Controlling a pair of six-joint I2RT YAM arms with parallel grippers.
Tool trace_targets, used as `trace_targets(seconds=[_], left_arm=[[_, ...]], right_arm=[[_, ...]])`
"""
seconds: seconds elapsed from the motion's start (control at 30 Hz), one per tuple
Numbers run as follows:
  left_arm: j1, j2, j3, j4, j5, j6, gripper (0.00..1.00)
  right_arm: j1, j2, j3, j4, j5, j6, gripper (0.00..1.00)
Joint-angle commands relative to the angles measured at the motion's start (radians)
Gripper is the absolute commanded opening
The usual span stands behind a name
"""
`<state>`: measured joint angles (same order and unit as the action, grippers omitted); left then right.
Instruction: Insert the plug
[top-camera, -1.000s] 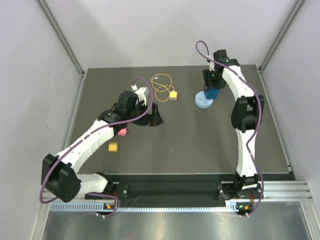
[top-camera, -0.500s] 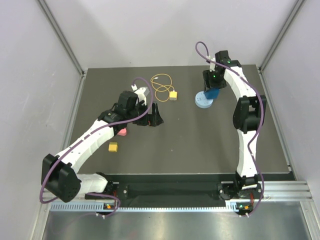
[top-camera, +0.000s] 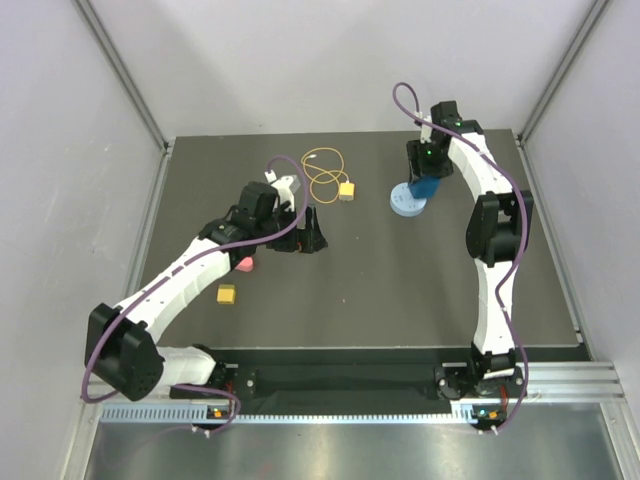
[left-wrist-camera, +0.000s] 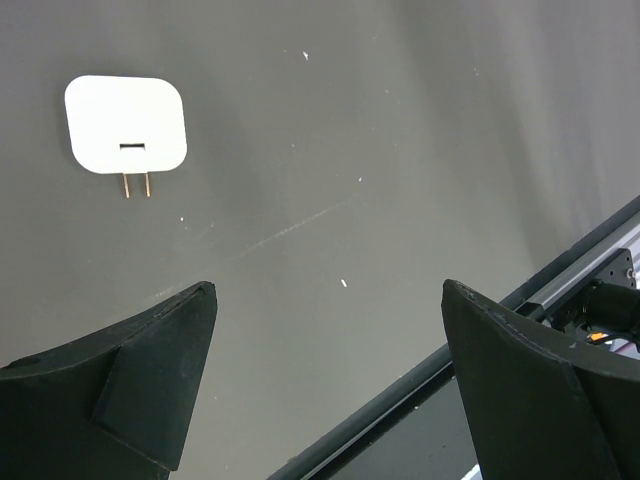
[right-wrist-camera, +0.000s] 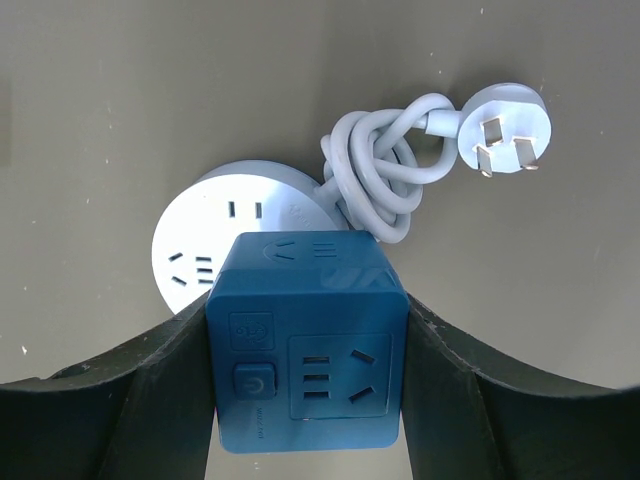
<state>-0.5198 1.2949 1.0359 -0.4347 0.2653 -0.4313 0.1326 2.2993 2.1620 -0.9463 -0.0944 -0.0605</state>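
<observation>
The plug (top-camera: 347, 190), a small yellow connector, lies on the dark mat at the end of its looped yellow wire (top-camera: 322, 170). My left gripper (top-camera: 311, 233) hovers just left of and nearer than it, open and empty (left-wrist-camera: 328, 292). In the left wrist view a pale squarish piece with two metal prongs (left-wrist-camera: 126, 125) lies flat; which object it is I cannot tell. My right gripper (top-camera: 425, 180) is shut on a blue cube socket (right-wrist-camera: 308, 340), held over a round pale-blue socket disc (right-wrist-camera: 215, 235).
The disc's grey cord is knotted beside it and ends in a three-pin plug (right-wrist-camera: 503, 125). A pink piece (top-camera: 243, 265) and a loose yellow block (top-camera: 227, 294) lie under the left forearm. The table's near rail (left-wrist-camera: 560, 275) runs well away from the left gripper.
</observation>
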Motion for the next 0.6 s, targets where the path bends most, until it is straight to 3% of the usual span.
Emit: trace_targets(seconds=[0.0,0.57], left_arm=[[0.003,-0.003,0.013,0.019,0.009,0.009,0.98],[0.003,0.004,0.015,0.021,0.015,0.006,0.98]], right_arm=[[-0.013,-0.009,0.009,-0.12,0.036,0.002,0.0],[-0.014,-0.027,-0.017,-0.128,0.051,0.002,0.0]])
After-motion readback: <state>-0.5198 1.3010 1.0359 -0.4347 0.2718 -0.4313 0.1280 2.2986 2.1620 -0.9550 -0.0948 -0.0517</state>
